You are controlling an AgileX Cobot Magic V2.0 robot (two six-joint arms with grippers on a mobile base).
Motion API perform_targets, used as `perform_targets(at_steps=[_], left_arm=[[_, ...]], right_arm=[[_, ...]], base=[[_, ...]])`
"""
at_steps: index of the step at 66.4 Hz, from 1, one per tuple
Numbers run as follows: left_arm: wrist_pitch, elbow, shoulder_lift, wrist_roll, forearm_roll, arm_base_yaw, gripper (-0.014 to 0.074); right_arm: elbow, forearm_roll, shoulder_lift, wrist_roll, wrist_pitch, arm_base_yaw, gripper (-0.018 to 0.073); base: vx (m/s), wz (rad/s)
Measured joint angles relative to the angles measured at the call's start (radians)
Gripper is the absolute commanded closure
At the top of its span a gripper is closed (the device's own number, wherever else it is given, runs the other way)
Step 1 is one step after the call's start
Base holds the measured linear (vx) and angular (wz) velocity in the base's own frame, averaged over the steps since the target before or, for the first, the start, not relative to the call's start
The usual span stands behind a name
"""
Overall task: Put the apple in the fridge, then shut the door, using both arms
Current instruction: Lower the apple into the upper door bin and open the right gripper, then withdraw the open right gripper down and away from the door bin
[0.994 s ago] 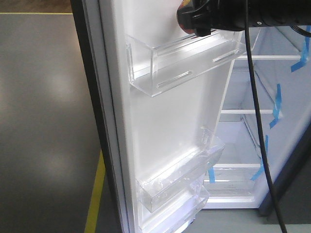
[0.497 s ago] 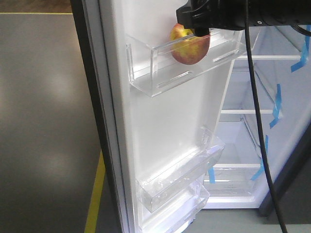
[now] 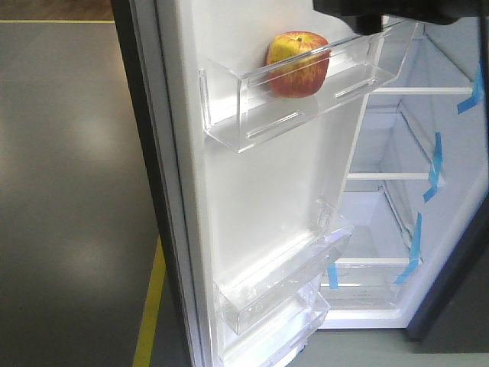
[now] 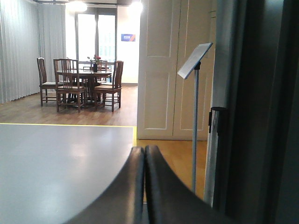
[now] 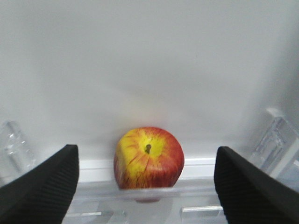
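- Grey polished floor point(image 3: 69, 191) with a yellow painted line point(image 3: 149, 313): lying at the far left of the front view.
- Tall narrow door point(image 3: 252, 183), dark grey outer edge and white inner liner: standing open, with the liner facing the camera.
- Clear plastic upper bin point(image 3: 252, 126): hanging on the liner and holding the round red apple with yellow patches point(image 3: 298, 64). The apple is sitting stem-up against the liner, and nothing is touching it.
- Clear plastic lower bins point(image 3: 275, 294): hanging near the door's foot.
- Dark grey fridge with white interior point(image 3: 382, 222): standing open at right, showing glass shelves point(image 3: 382, 177) and blue tape strips point(image 3: 434, 164).
- Black right arm point(image 3: 397, 9): showing only at the top edge, above the apple and apart from it.
- Black left gripper point(image 4: 144, 151): its fingers are pressing together and gripping nothing, pointing towards a wooden dining table with chairs point(image 4: 81, 84).
- Black ribbed right gripper point(image 5: 145, 161): its fingers are spreading wide, one at each side of the apple and well apart from it.
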Motion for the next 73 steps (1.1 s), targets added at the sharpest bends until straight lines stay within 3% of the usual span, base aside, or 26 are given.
perform_targets(at_steps=[10, 44, 73], left_arm=[[0.000, 0.000, 0.000, 0.000, 0.000, 0.000, 0.0602], [-0.009, 0.000, 0.000, 0.000, 0.000, 0.000, 0.0602], [-0.038, 0.000, 0.000, -0.006, 0.000, 0.000, 0.0602]], right_arm=[[0.073, 0.000, -0.109, 0.026, 0.069, 0.000, -0.0019], [0.601, -0.001, -0.483, 0.070, 0.079, 0.000, -0.0019], [0.829, -0.001, -0.794, 0.071, 0.208, 0.000, -0.0019]], base=[[0.00, 0.00], [0.00, 0.00], [0.00, 0.00]])
